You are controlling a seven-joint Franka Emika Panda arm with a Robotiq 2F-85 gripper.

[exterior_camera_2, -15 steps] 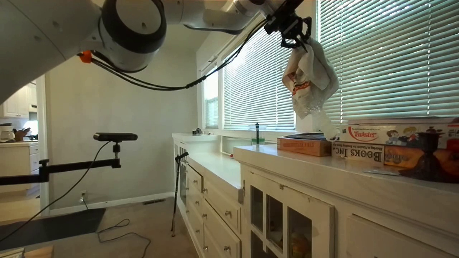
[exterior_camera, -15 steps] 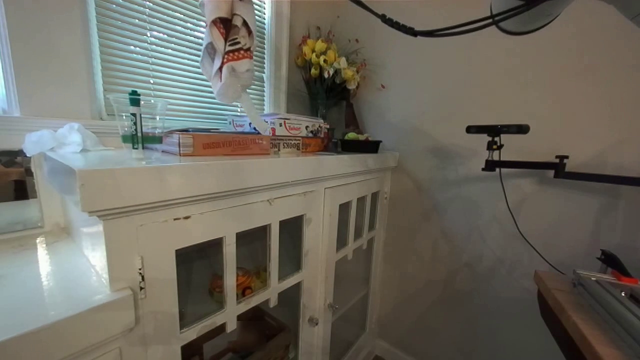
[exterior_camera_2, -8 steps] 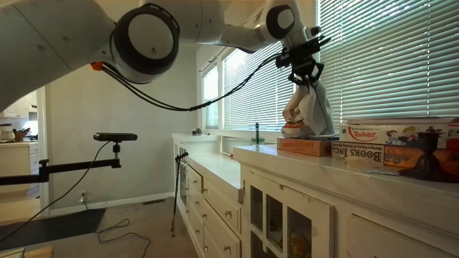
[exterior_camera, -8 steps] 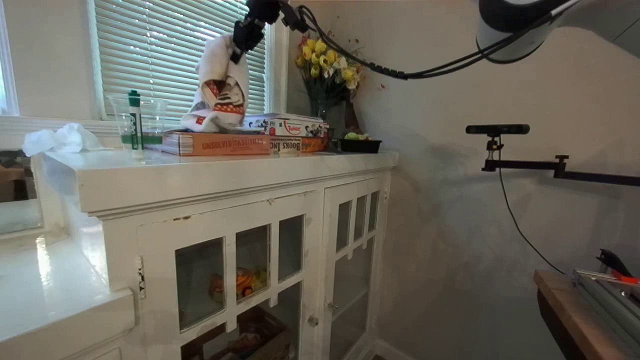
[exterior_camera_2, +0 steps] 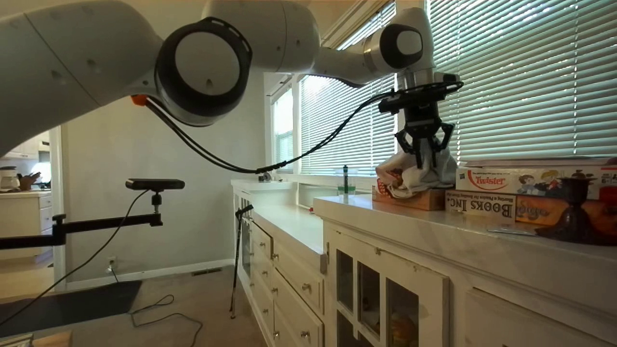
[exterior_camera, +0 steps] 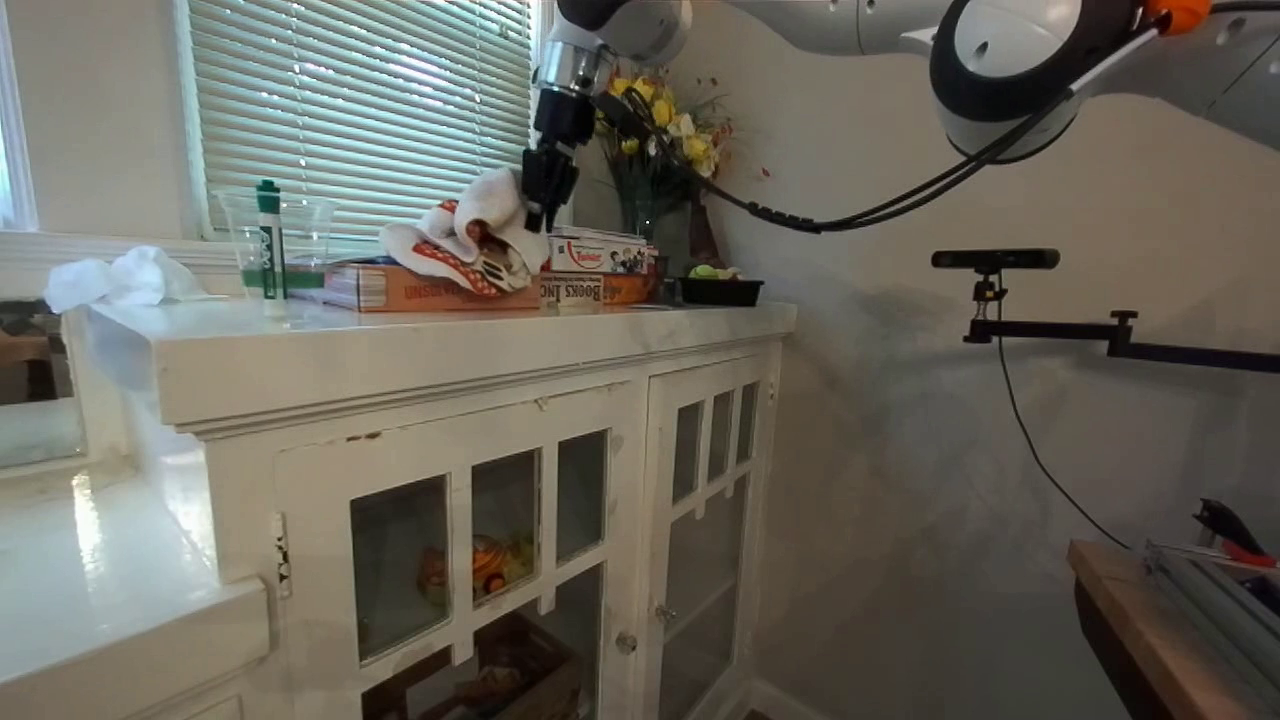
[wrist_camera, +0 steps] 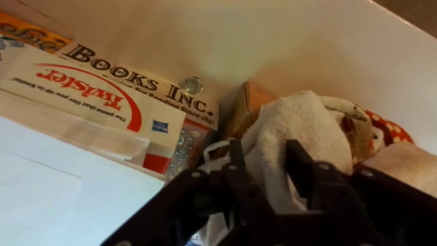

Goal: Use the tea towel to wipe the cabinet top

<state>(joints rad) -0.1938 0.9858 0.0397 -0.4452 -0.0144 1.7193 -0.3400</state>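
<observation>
Tea towel [exterior_camera: 475, 235]: directly beneath the fingers [wrist_camera: 296, 157], bunched and slumped over the orange box [exterior_camera: 420, 295], on its top and partway down its front face. White cloth, red and brown print; in the wrist view most of the print lies right of the fingers. Whether any hem touches the counter [wrist_camera: 307, 51], cannot tell.

Fingers: pointing down, tips parted by a modest gap, a white fold of cloth lying in it. Whether the fold touches both sides, cannot tell.

Orange box: on the counter, below the fingers. Left of the fingers in the wrist view, Twister box [exterior_camera_2: 511, 178], stacked on Books Inc. box [exterior_camera_2: 482, 205] and amber box [exterior_camera_2: 532, 213]. Small glassy disc [wrist_camera: 194, 84] just by the Books Inc. lettering.

Right of the fingers in an exterior view, well apart: dark candlestick [exterior_camera_2: 576, 207], upright.

Right of the fingers in an exterior view: yellow flowers [exterior_camera: 697, 148], upright behind the boxes; black tray [exterior_camera: 720, 293] on the counter, pale green things in it.

Left of the fingers, same view: clear cup [exterior_camera: 310, 230], green at the bottom; green marker [exterior_camera: 270, 240] upright just beside it; crumpled white wad [exterior_camera: 150, 275] farthest out. Window blinds [exterior_camera: 360, 110] behind.
</observation>
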